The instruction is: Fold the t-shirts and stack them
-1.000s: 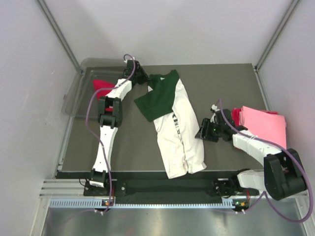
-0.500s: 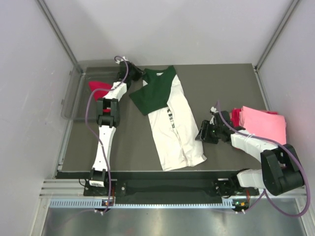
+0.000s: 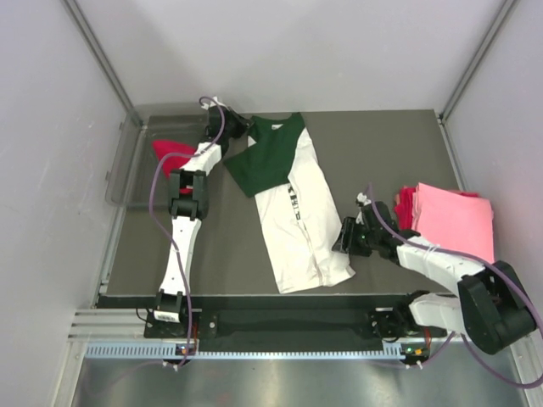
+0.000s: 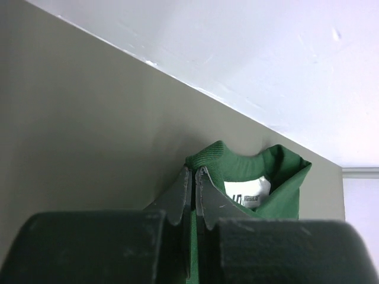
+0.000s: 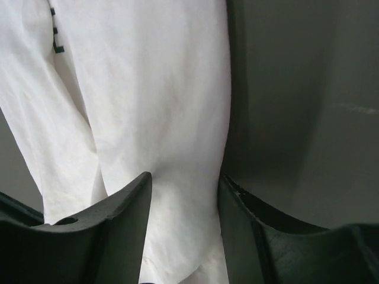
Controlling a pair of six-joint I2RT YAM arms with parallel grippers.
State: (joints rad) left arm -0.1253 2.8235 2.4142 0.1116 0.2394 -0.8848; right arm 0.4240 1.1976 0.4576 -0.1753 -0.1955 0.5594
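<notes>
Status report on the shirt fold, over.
Left gripper shut on green-and-white shirt at the collar. Right gripper open, astride its white lower edge. Pink shirt lies apart at right.

Overhead, plus wrist close-ups of t-shirt [image 3: 297,222]

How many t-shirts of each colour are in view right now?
White and green shirt: 1
Pink shirt: 1
Red shirts: 2, with one in the bin and one showing at the pink shirt's left edge
Total: 4
</notes>
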